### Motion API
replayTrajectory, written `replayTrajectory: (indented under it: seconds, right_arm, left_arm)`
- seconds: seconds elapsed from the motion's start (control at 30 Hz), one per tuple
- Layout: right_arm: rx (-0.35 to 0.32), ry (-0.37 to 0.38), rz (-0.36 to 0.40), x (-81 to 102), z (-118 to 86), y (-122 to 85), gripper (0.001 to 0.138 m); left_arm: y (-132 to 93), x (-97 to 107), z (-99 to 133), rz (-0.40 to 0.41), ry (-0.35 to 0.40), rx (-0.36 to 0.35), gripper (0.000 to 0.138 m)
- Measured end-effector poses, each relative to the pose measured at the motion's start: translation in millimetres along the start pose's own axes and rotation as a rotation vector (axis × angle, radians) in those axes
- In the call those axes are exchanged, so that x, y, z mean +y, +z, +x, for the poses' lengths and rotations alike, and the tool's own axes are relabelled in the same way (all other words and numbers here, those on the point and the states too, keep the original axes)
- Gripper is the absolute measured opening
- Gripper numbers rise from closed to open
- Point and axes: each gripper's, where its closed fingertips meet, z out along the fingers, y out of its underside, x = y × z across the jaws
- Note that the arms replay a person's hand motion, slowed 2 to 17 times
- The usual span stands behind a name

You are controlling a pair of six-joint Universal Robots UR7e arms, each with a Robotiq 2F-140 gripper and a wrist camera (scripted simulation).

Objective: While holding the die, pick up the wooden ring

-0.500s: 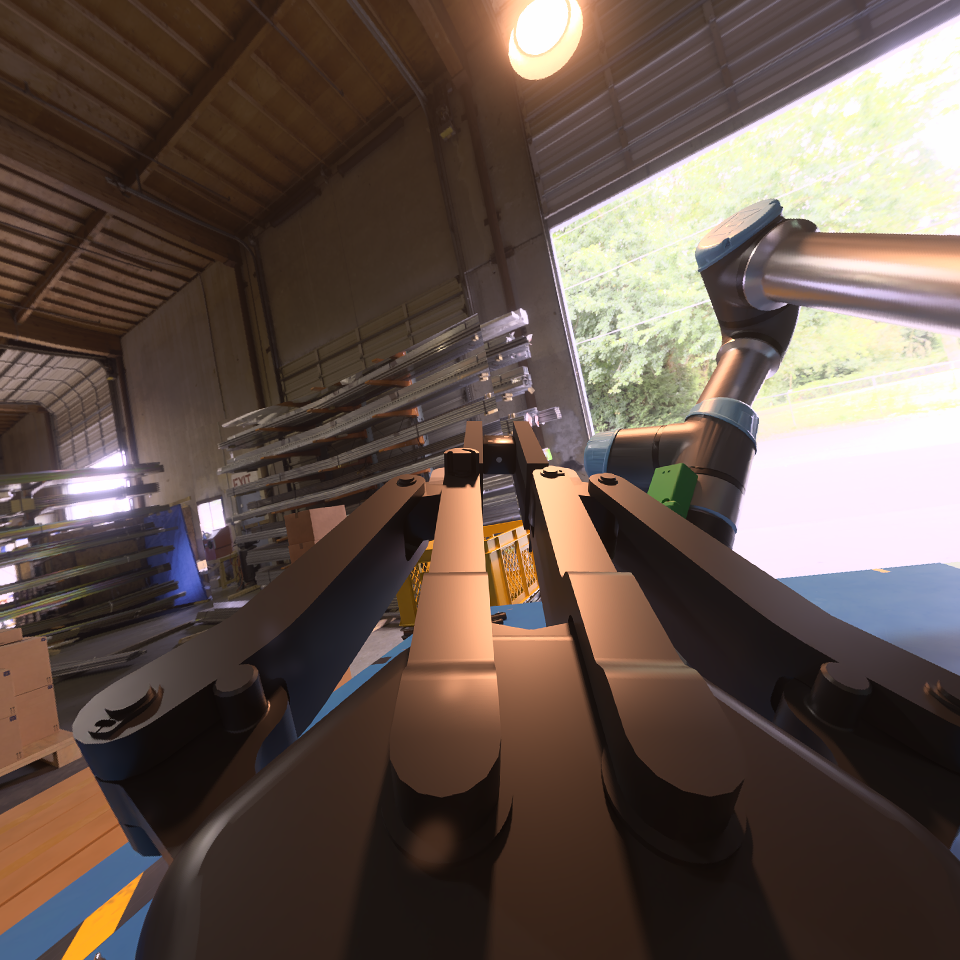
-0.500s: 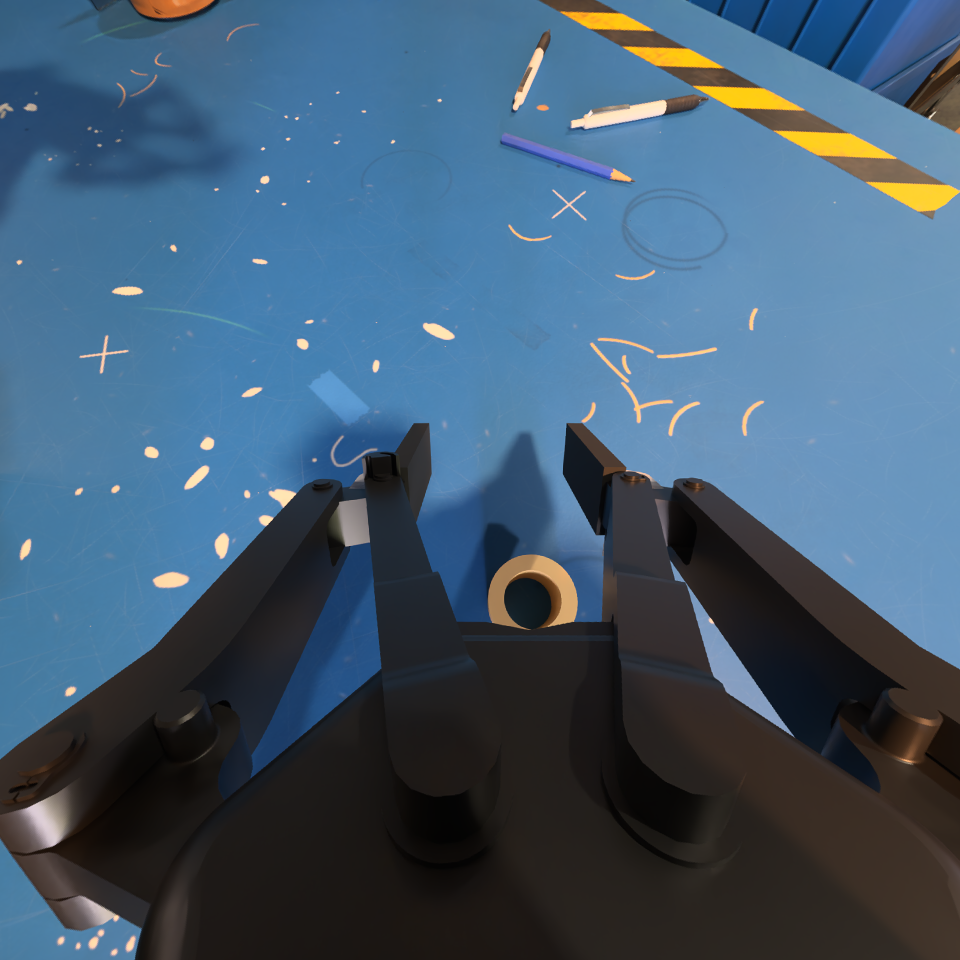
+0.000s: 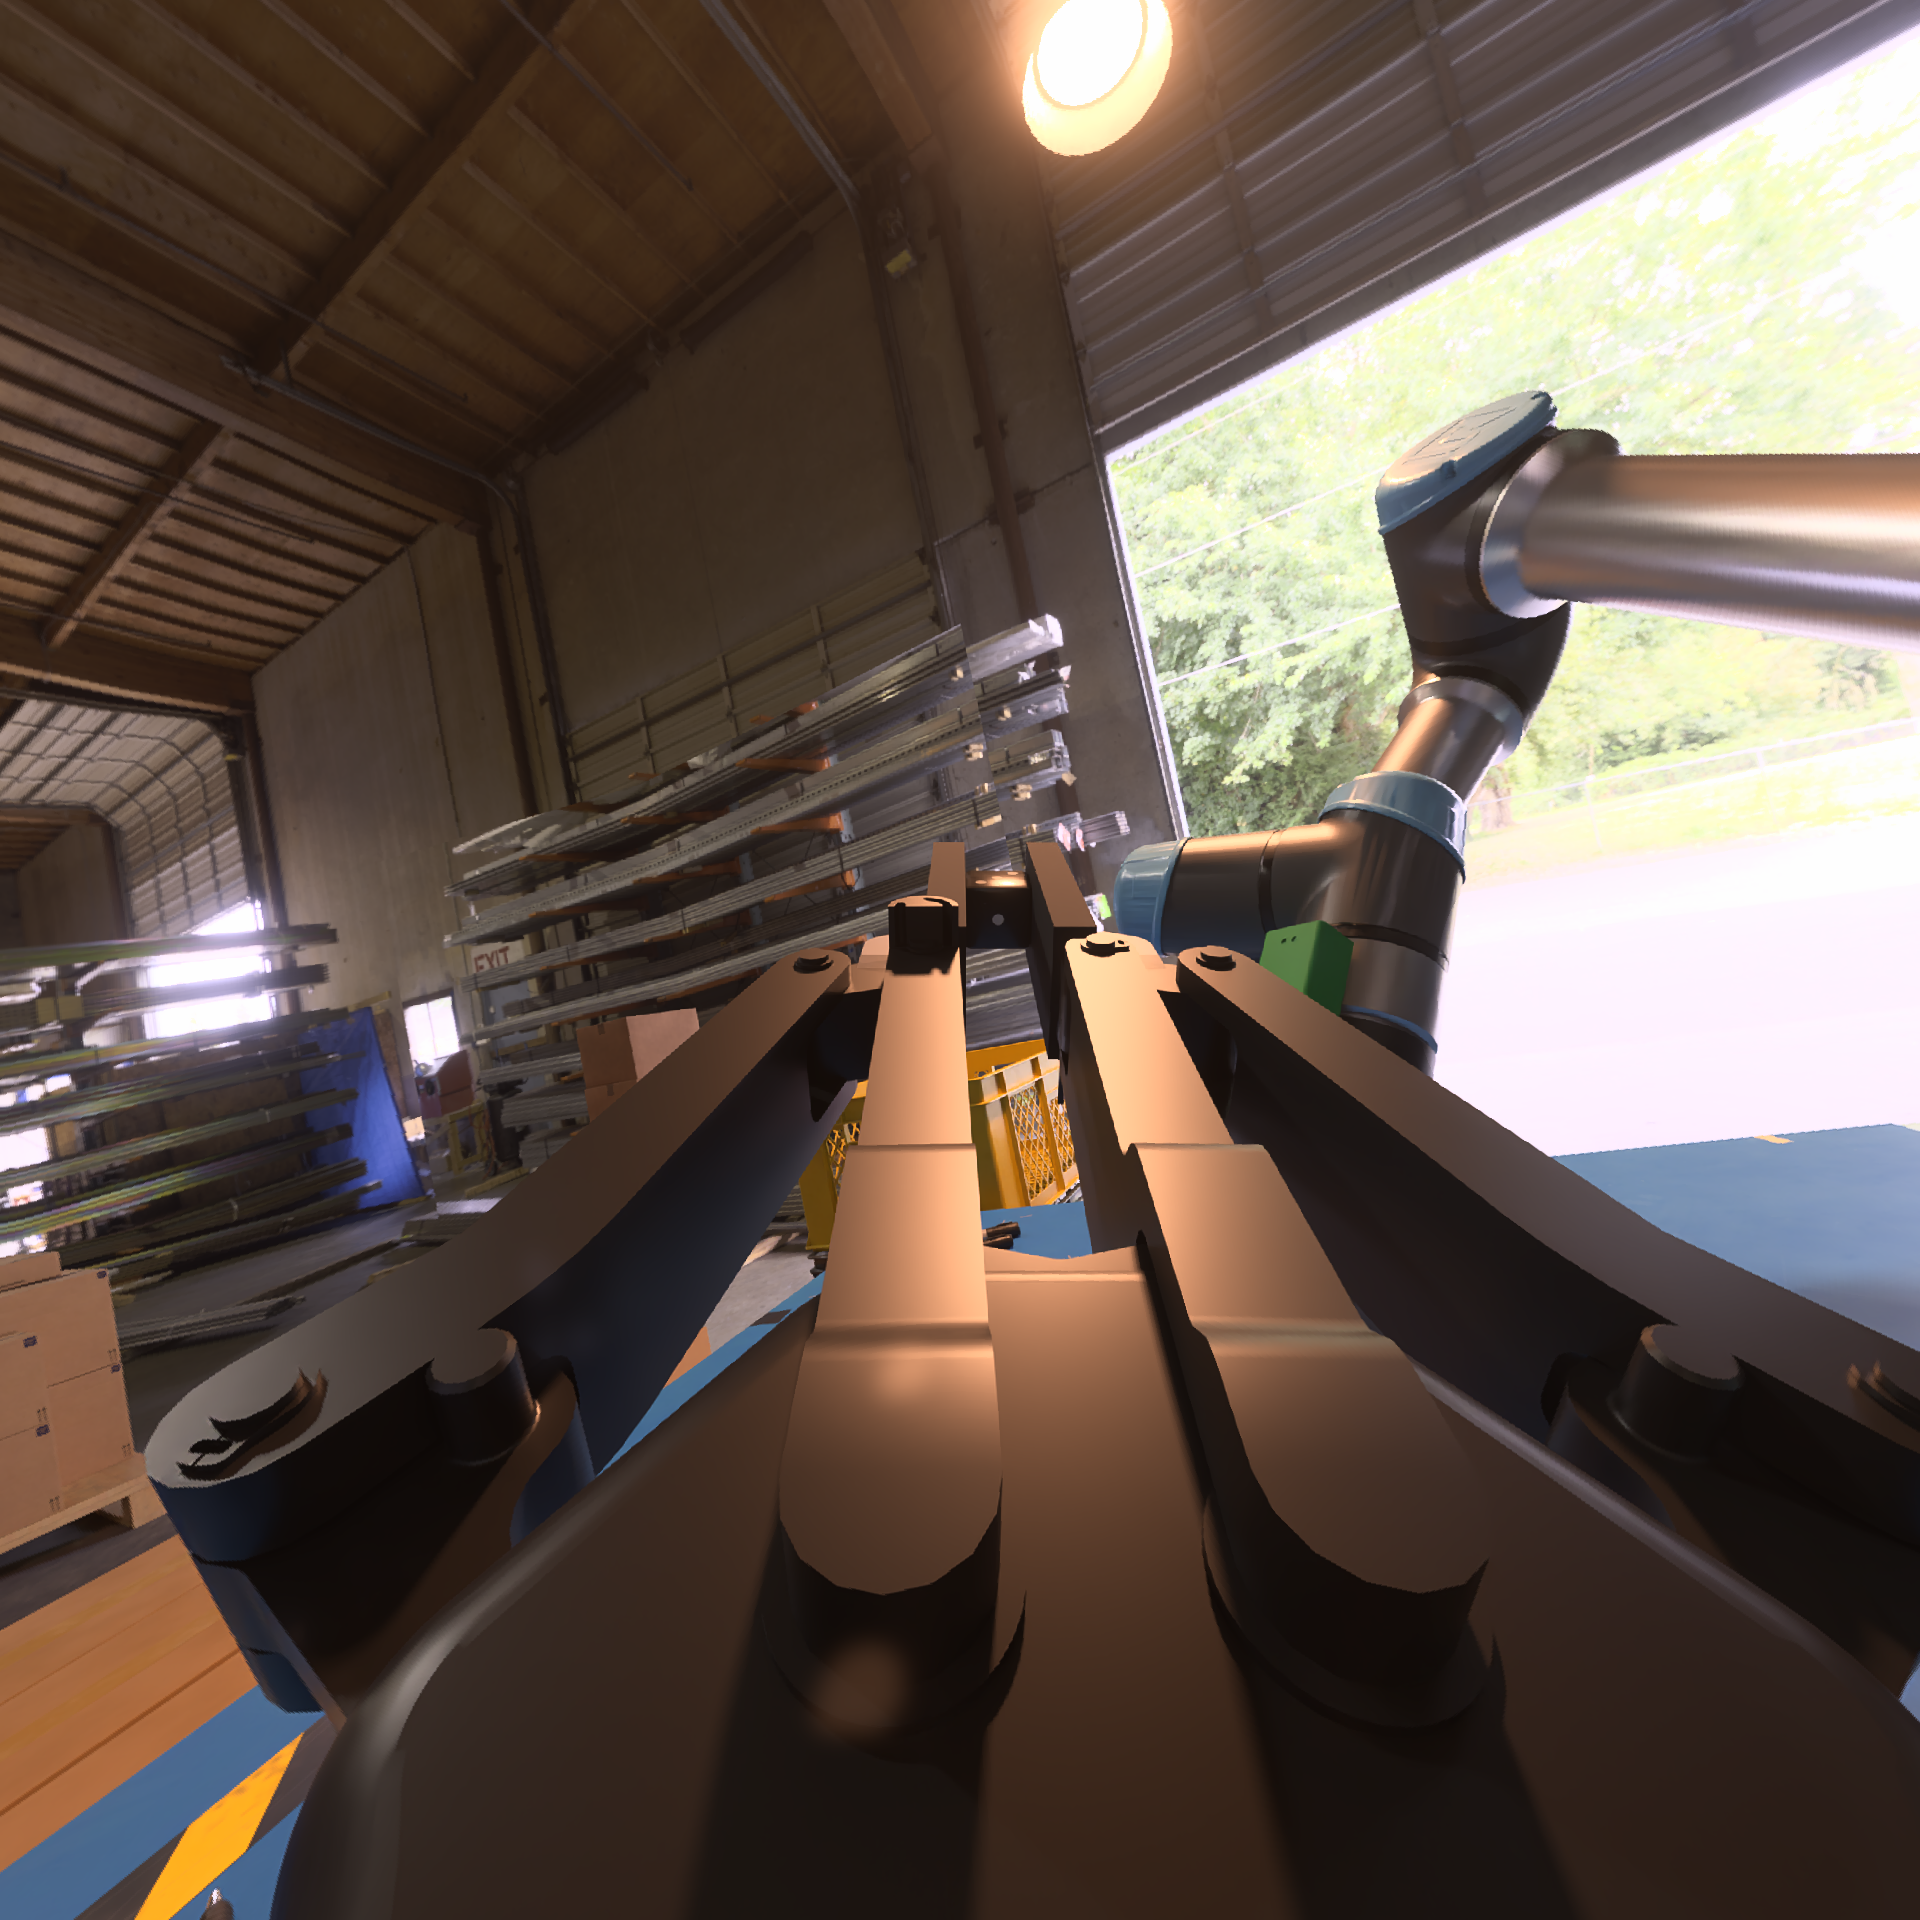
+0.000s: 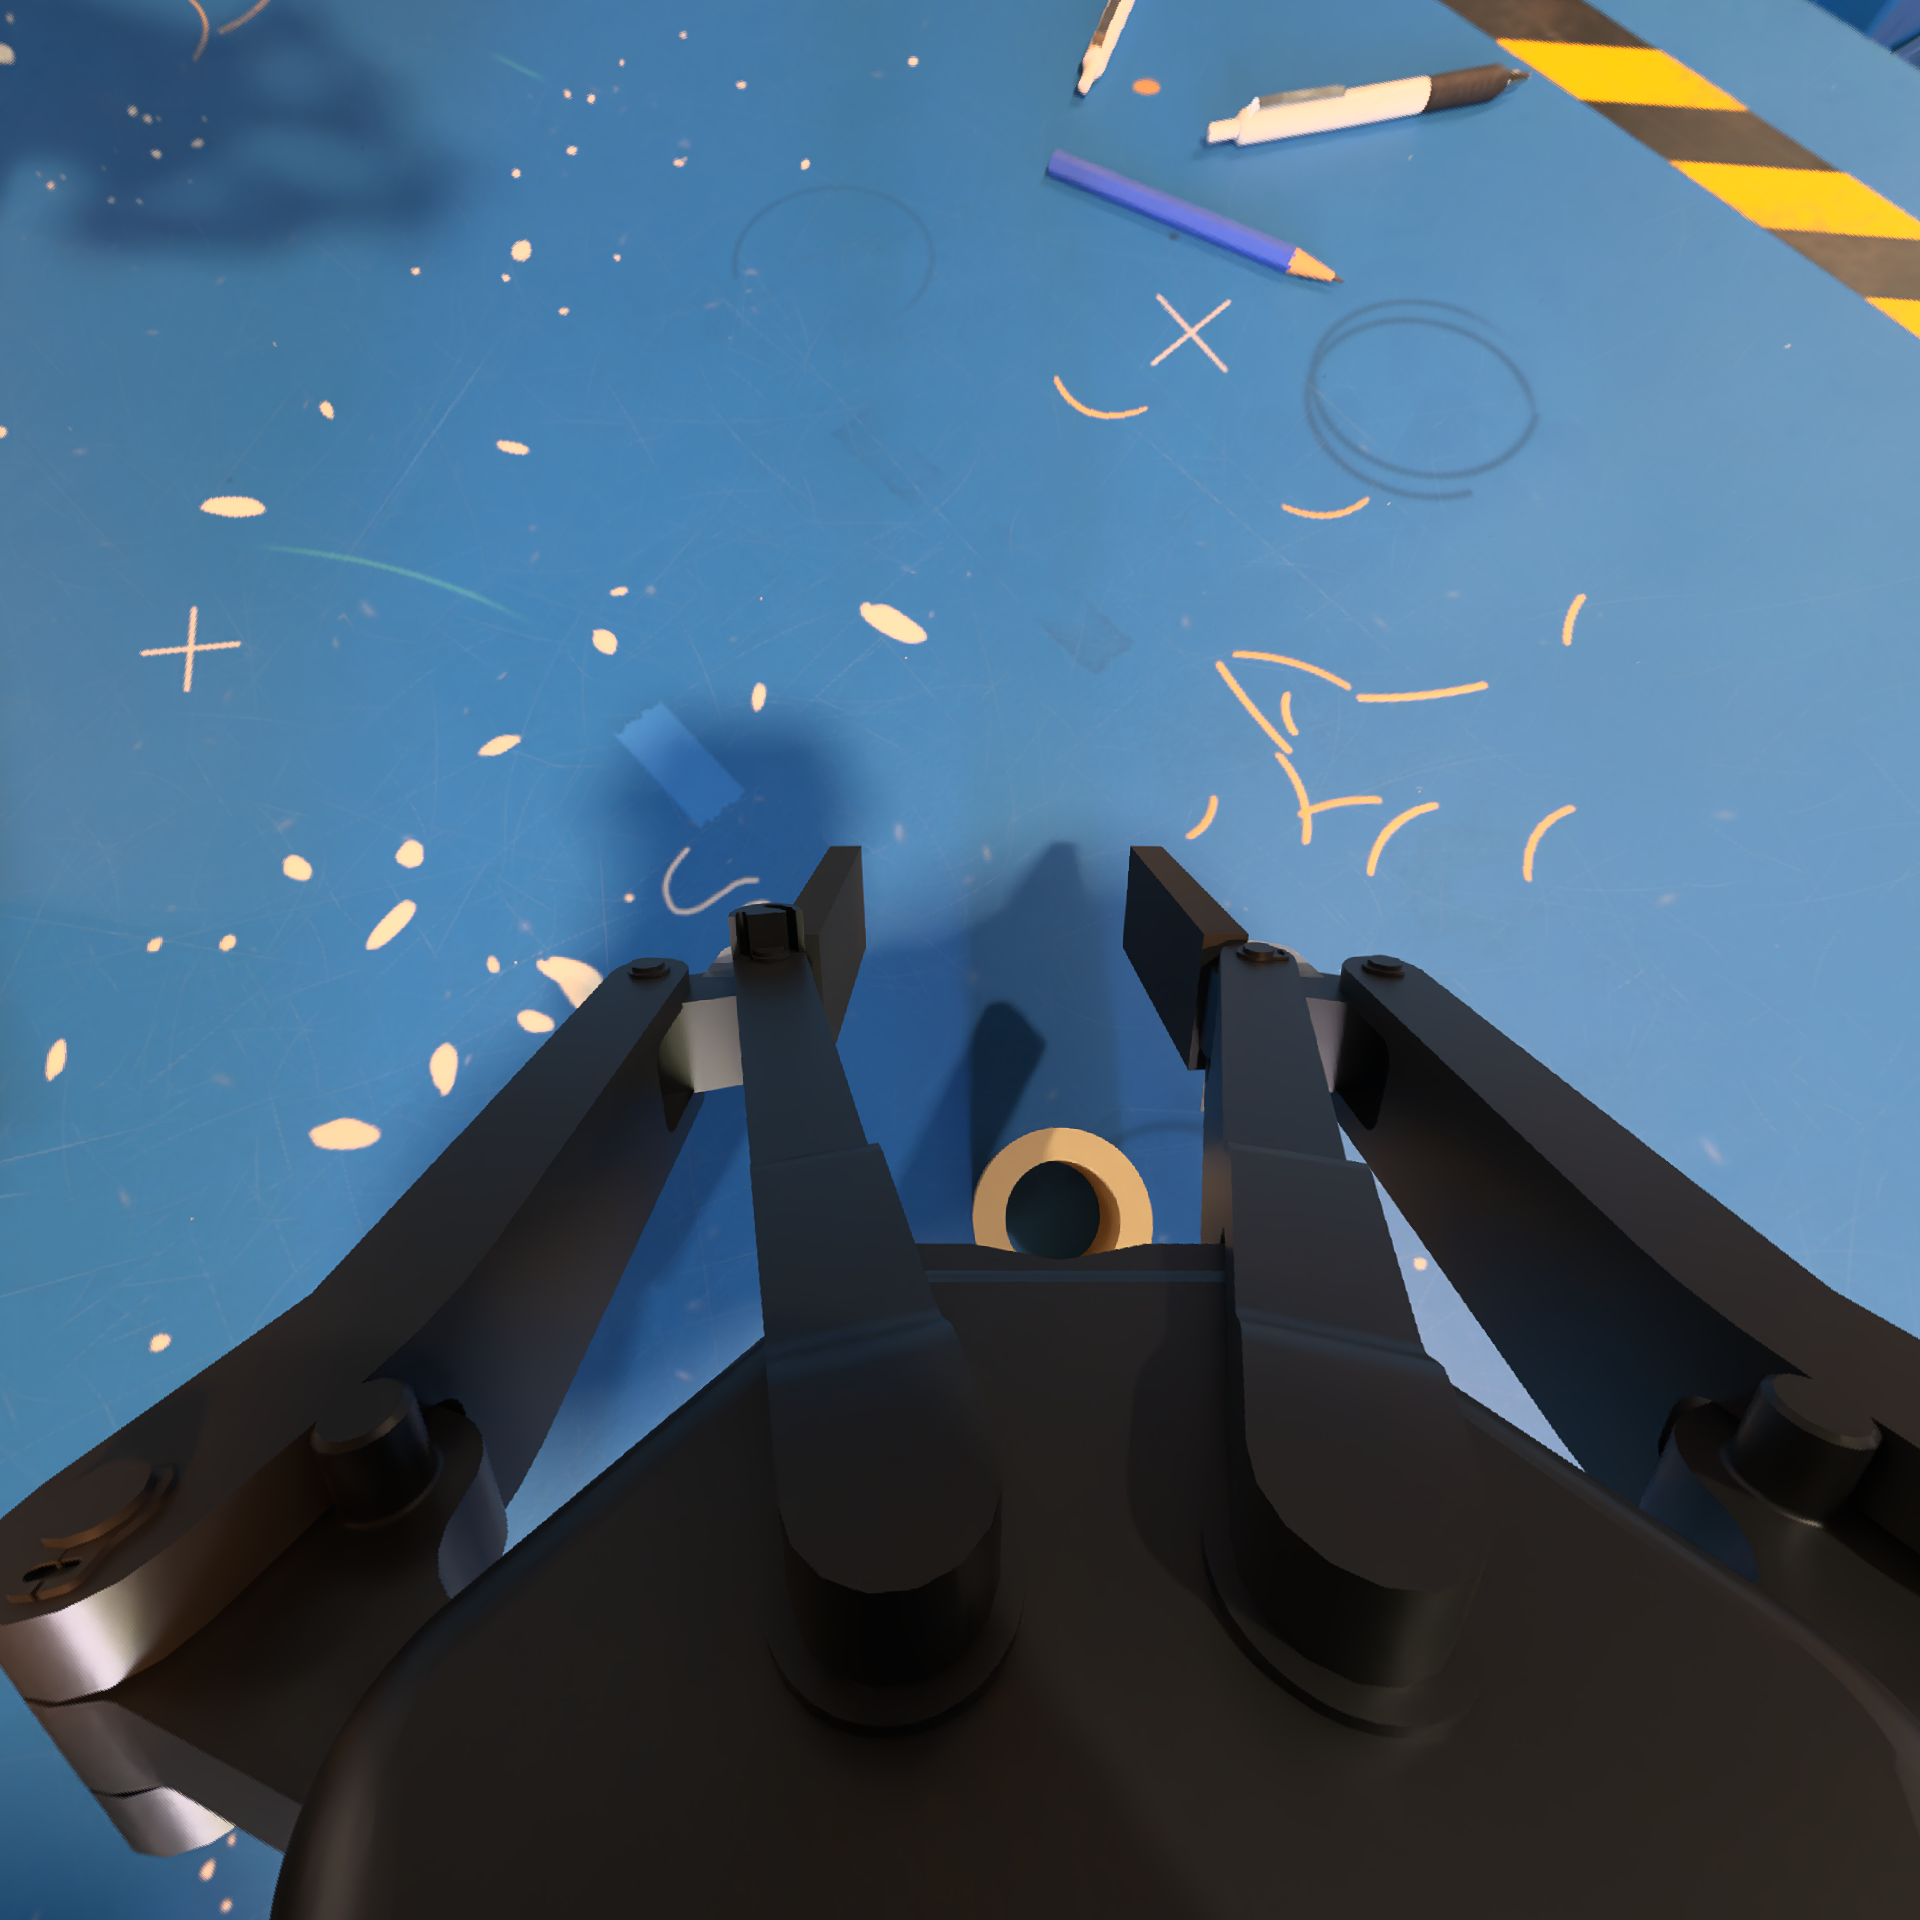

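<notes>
The right gripper (image 4: pixel 995 904) has dropped closer to the blue table (image 4: pixel 935 499) in the last half second, the marks and pens spreading wider across its view, while the left wrist view looks just as it did; the table takes up the whole right wrist view, flecked with pale chips and scribbles, a yellow-and-black stripe (image 4: pixel 1725 156) running along its far right edge; over on the left wrist view the right arm (image 3: pixel 1455 727) cuts across the open warehouse door; the right gripper hangs with its fingers spread apart, nothing between them; the left gripper (image 3: pixel 995 909) is raised and aimed at the warehouse racks, pressed together on a small dark die (image 3: pixel 995 912) at its fingertips; far up the table lie a white pen (image 4: pixel 1351 104) and just beside it a blue pencil (image 4: pixel 1184 213); the wooden ring (image 4: pixel 1060 1190) lies flat on the table, low between the right fingers, close to the palm, touching neither.
</notes>
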Motion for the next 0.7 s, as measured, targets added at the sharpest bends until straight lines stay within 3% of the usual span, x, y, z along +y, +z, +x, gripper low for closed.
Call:
replayTrajectory:
  seconds: [0.43,0.7]
  right_arm:
    - [0.026,-0.031,-0.132,16.8,-3,16,0.065]
    - [0.041,-0.046,-0.168,22.9,-2,21,0.060]
  left_arm:
    - [-1,0,-2,0.000,0.000,-0.005,0.016]
    - [-1,1,-3,-0.001,-0.002,-0.007,0.016]
